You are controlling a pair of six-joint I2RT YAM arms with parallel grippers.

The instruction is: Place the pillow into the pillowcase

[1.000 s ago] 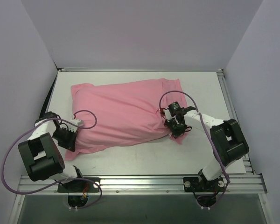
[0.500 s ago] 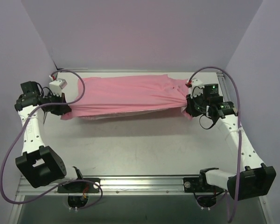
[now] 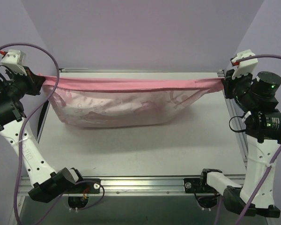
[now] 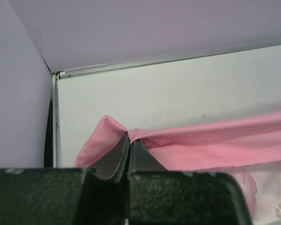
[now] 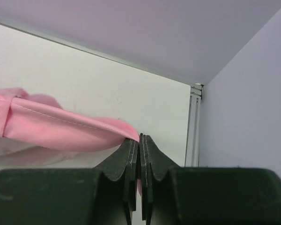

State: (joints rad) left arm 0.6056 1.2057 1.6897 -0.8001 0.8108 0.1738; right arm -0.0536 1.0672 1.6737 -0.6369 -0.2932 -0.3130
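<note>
Above the table, the pillowcase hung stretched side to side, its bulging belly sagging low; the pillow itself was hidden. The left gripper, over the table's left edge, was clamped on one corner. The right gripper, over its right edge, pinched the other.

White table, lilac walls
</note>
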